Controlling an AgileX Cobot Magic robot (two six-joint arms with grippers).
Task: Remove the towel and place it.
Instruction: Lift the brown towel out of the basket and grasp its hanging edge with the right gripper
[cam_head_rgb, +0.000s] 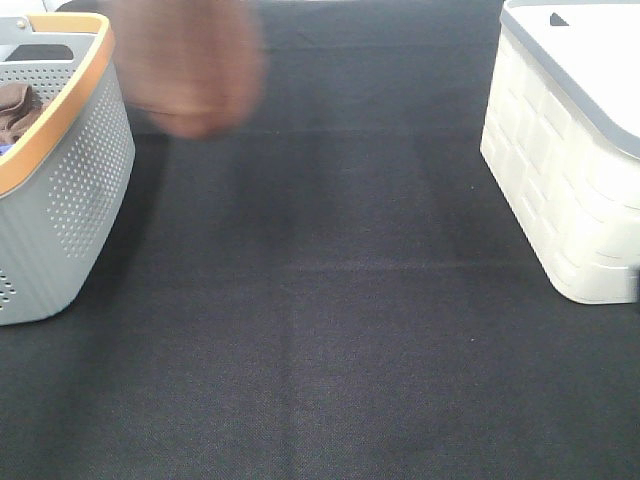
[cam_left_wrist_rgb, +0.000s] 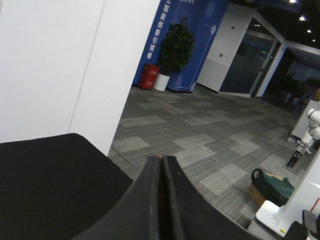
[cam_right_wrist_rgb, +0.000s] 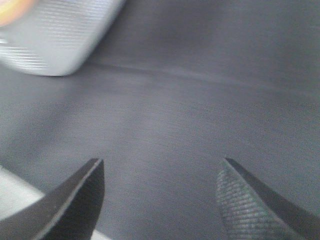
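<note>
A brown towel (cam_head_rgb: 185, 65) shows as a large blurred shape high at the back left, above the black table and just right of the grey basket (cam_head_rgb: 75, 190) with the orange rim. More brown cloth (cam_head_rgb: 18, 108) lies inside that basket. My left gripper (cam_left_wrist_rgb: 161, 162) is shut, with a thin reddish-brown sliver of fabric between its fingertips; it is raised and faces out over the table's edge into the room. My right gripper (cam_right_wrist_rgb: 162, 172) is open and empty, well above the black table, with the grey basket (cam_right_wrist_rgb: 60, 35) ahead of it.
A white lidded bin (cam_head_rgb: 565, 170) stands at the right side of the table. The black cloth (cam_head_rgb: 320, 330) covers the table between the two containers. The left wrist view shows a white wall and an office floor beyond the table's edge.
</note>
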